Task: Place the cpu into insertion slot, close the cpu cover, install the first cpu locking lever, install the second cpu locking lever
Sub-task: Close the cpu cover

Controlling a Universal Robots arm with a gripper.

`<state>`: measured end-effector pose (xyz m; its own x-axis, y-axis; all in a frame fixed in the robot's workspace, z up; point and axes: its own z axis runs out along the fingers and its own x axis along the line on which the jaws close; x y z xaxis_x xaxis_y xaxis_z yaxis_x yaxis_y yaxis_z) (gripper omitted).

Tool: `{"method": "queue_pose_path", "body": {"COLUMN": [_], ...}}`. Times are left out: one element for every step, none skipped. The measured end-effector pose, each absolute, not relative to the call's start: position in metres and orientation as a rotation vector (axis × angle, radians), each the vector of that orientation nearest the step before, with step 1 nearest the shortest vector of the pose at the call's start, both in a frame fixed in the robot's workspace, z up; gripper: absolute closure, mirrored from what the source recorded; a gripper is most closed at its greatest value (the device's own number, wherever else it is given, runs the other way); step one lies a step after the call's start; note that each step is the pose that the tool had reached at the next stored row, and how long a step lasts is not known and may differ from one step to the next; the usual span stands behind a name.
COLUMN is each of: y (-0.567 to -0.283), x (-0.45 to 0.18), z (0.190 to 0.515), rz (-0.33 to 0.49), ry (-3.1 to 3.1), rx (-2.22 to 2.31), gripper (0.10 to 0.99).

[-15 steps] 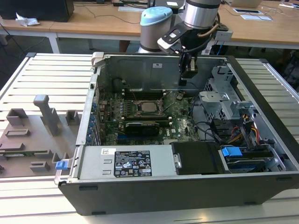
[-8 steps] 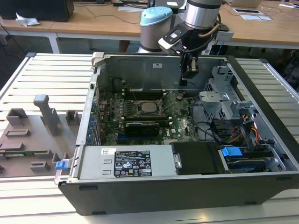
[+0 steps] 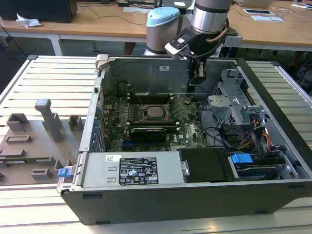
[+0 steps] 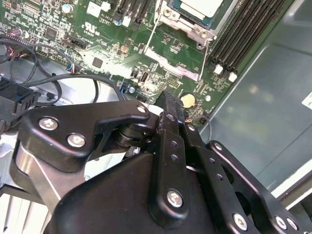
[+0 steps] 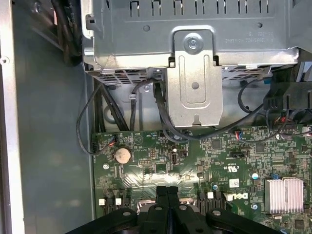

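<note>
**What is here, counted**

One computer case (image 3: pixel 195 204), one motherboard (image 3: pixel 190 131), one cpu (image 3: pixel 157 112), one long black card (image 3: pixel 148 132), one coin battery (image 5: pixel 122 155), one finned heatsink (image 5: pixel 285 195), one power supply box (image 3: pixel 97 170), two blue tabs (image 3: pixel 65 171) (image 3: pixel 241 158), and one gripper (image 5: pixel 167 191)

A slatted, light-grey metal table (image 3: pixel 48 68) is seen carrying everything. An open, dark computer case (image 3: pixel 161 204) is laid flat across its middle and towards the exterior view's right. Just beside it, on the exterior view's left, a grey fixture board (image 3: pixel 29 146) with raised blocks is set on the slats.
</note>
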<state>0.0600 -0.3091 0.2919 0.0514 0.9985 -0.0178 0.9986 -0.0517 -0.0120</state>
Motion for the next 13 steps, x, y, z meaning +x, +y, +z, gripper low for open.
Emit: {"method": "queue_pose_path", "body": {"y": [-0.3091,-0.3091,-0.3091,-0.3092,-0.3092,-0.3092,-0.3092,-0.3091,-0.3091,-0.3091,-0.3091,-0.3091,-0.3091], "x": [0.0600,0.0600,0.0600,0.0600,0.0600,0.0600,0.0600,0.0600,0.0600,0.0600,0.0600,0.0600,0.0600], "z": [0.2912,0.2908,0.2904,0.2899,0.2892,0.2885,0.2878,0.2869,0.2860,0.2855,0.2850,0.2845,0.2840], "rz": [-0.033,-0.033,-0.033,-0.033,-0.033,-0.033,-0.033,-0.033,-0.033,-0.033,-0.033,-0.033,-0.033], "ry": [2.161,2.161,2.161,2.161,2.161,2.161,2.161,2.161,2.161,2.161,2.161,2.161,2.161], "rx": [2.275,2.275,2.275,2.275,2.275,2.275,2.275,2.275,2.275,2.275,2.275,2.275,2.275], "gripper": [0.980,0.980,0.980,0.980,0.980,0.980,0.980,0.980,0.980,0.980,0.980,0.980,0.980]}}
